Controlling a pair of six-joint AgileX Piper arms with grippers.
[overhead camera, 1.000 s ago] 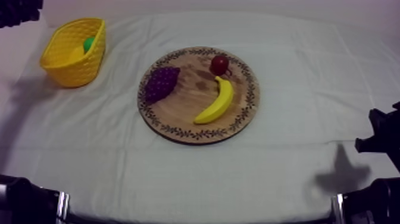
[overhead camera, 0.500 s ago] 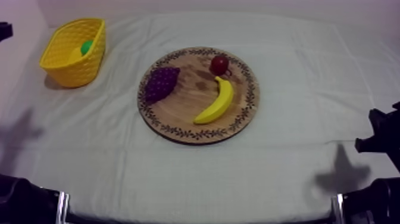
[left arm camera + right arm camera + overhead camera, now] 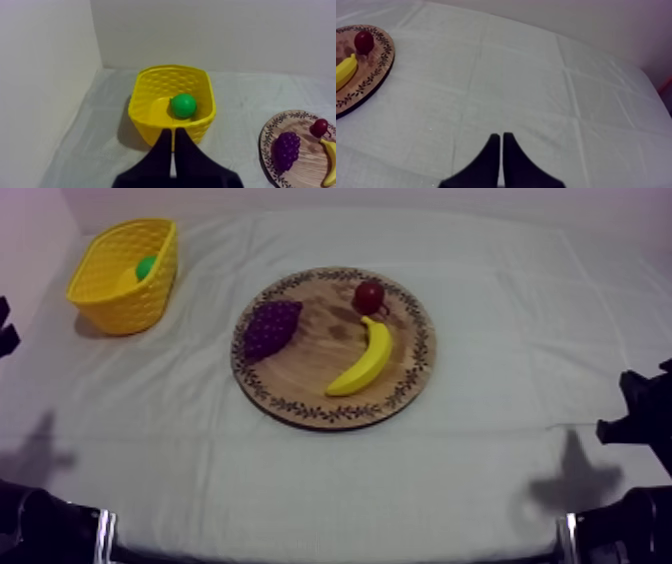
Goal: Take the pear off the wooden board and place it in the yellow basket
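Right jaws: I read them as pressed together into a narrow wedge with nothing between them, over bare cloth at my right side and well apart from the fruit.
Left jaws: also closed flat against each other and holding nothing. They point toward the yellow basket (image 3: 150, 122) and are clear of it.
Worktop (image 3: 500, 478): covered in grey-white cloth with creases across it.
Wooden board (image 3: 330, 416): round with a patterned rim, lying flat near the middle of the worktop.
Banana (image 3: 366, 360): on the board's right half, with its far end just beside the small red fruit.
Grapes (image 3: 270, 328): a purple bunch on the board's left half, near the rim and apart from the banana.
Small red fruit (image 3: 369, 296): at the far side of the board, close to the rim.
Yellow basket: upright at the far left of the worktop, well apart from the board, by the corner where two walls meet.
Pear (image 3: 183, 105): green, lying inside the yellow basket on its floor, toward the side facing the board. I see nothing gripping it.
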